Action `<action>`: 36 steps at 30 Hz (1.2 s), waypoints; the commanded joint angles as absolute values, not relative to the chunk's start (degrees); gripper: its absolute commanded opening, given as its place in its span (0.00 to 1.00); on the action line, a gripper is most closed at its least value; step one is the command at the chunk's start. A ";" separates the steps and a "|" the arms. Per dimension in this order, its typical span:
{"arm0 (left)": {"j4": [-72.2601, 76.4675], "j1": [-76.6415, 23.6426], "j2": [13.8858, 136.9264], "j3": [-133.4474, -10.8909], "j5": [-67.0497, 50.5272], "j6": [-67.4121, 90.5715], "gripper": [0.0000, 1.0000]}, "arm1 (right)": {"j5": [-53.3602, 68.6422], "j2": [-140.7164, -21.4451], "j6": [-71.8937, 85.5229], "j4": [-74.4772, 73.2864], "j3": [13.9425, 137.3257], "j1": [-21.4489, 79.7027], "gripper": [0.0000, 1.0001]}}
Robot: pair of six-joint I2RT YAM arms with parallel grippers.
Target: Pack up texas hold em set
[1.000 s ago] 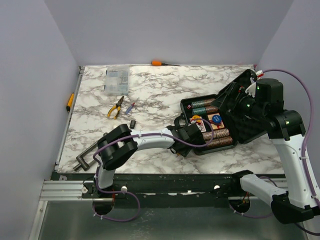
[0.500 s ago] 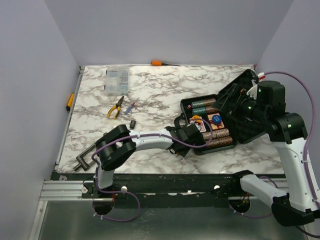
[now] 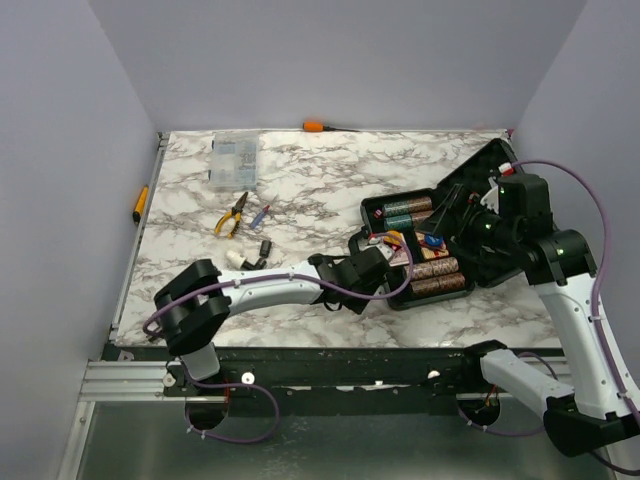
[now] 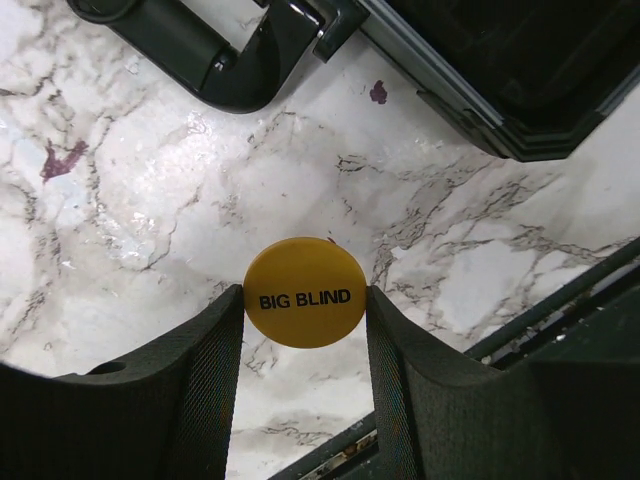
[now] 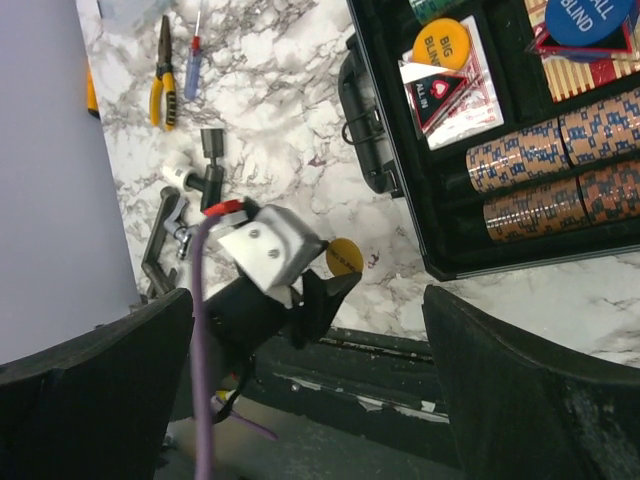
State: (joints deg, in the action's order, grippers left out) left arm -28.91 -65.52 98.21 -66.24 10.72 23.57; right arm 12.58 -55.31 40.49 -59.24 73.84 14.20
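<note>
The black case (image 3: 385, 298) of the texas hold em set lies open at the right, its lid (image 3: 500, 165) raised. Inside it are brown chip stacks (image 5: 553, 151), a card deck (image 5: 452, 88), a yellow disc (image 5: 441, 42) and a blue disc (image 5: 592, 18). My left gripper (image 4: 305, 305) is shut on another yellow disc (image 4: 305, 292) marked BIG BLIND, over the marble just in front of the case's handle (image 4: 215, 65). The same yellow disc (image 5: 344, 257) shows in the right wrist view. My right gripper (image 5: 308, 300) hangs open above the case, holding nothing.
A clear parts box (image 3: 233, 160) sits at the back left, with yellow-handled pliers (image 3: 232, 213) and a small screwdriver (image 3: 262, 215) nearer. A grey clamp (image 3: 175, 310) lies at the near left. An orange-handled tool (image 3: 315, 126) rests at the back edge.
My left arm has risen a little, almost straight up, carrying the yellow disc. The right arm has shifted slightly lower and to the left.
</note>
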 commanded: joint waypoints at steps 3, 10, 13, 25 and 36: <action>-29.24 -66.20 90.79 -64.86 13.44 23.84 0.43 | 18.23 -53.79 41.18 -57.57 70.24 14.50 1.00; -28.70 -66.71 83.57 -65.56 12.38 20.40 0.43 | 29.75 -53.64 43.60 -52.33 64.47 14.49 0.97; -27.50 -66.73 80.88 -65.84 10.98 18.67 0.43 | 33.88 -54.03 45.35 -49.91 62.51 14.50 0.94; -25.93 -66.85 75.78 -69.19 7.42 14.30 0.43 | 42.26 -56.66 46.47 -47.84 58.15 14.50 0.76; -25.97 -66.90 77.63 -74.61 6.51 13.45 0.43 | 45.83 -58.99 45.53 -47.18 56.77 14.45 0.64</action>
